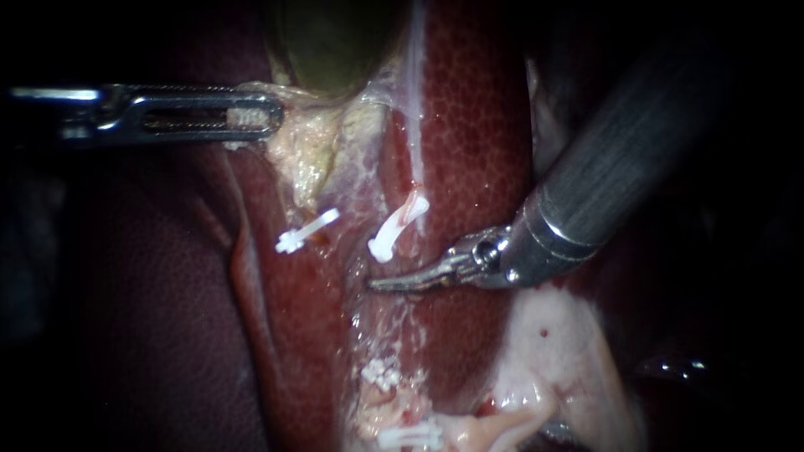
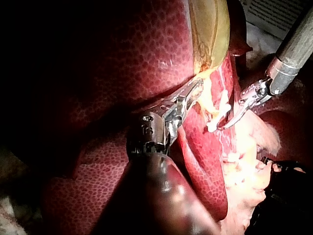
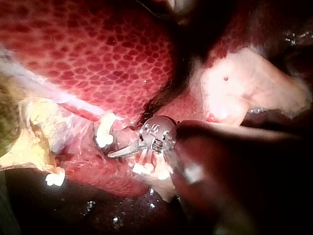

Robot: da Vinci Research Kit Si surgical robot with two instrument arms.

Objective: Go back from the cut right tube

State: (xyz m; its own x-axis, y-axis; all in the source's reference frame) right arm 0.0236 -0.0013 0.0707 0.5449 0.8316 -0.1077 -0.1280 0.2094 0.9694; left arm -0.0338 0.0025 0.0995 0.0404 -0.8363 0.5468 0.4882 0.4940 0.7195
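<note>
My right instrument comes in from the upper right, its curved jaws lying together and holding nothing, just below a white clip on the right tube's upper stump. A second clip sits on the left tube. More clips lie lower down on pale tissue. My left instrument has its slotted jaws shut on yellowish tissue at the gallbladder's lower end. The left wrist view shows that grip, with the right instrument beside it. In the right wrist view the shut jaws point at a clip.
Dark red liver lies on both sides of the dissected groove. A pale fatty mass sits under the right instrument's shaft. A further clip shows at the lower edge.
</note>
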